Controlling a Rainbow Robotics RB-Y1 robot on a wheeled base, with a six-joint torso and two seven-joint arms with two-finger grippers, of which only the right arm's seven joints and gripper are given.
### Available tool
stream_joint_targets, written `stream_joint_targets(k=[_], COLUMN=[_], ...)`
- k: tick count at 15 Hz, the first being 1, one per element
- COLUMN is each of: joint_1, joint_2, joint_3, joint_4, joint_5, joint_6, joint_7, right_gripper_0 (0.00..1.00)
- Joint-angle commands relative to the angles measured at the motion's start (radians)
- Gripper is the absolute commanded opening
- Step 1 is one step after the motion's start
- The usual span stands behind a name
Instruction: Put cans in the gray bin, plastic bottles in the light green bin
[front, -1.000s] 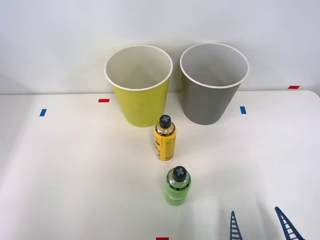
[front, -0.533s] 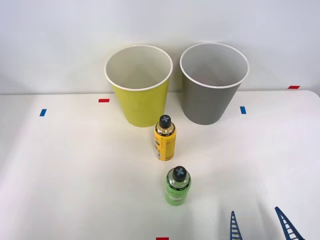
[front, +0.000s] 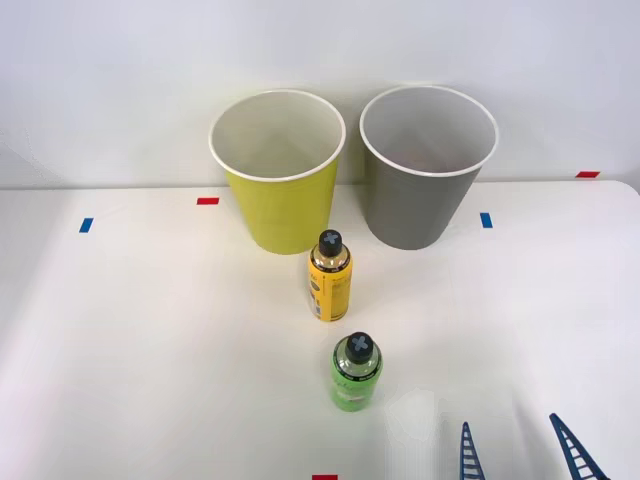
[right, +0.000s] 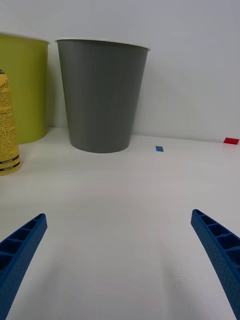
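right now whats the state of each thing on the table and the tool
light green bin: upright, nothing seen inside
gray bin: upright, nothing seen inside
green plastic bottle: upright, capped, on the table
yellow can: upright, capped, on the table
right tool: open, holding nothing

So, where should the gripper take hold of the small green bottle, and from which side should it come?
Probably around the straight body of the green bottle, below its black cap. It stands upright, and the open right gripper is low at its right, so a level approach from that side looks shortest. The yellow bottle stands behind it, apart.
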Motion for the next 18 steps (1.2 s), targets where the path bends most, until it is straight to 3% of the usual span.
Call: stream_joint_targets(k=[1,18], joint_1=[0.000,0.000], joint_2=[0.000,0.000], joint_3=[0.000,0.000], joint_4=[0.000,0.000], joint_5=[0.000,0.000], joint_6=[0.000,0.000], joint_7=[0.000,0.000], right_gripper_0=[1.00,1.00])
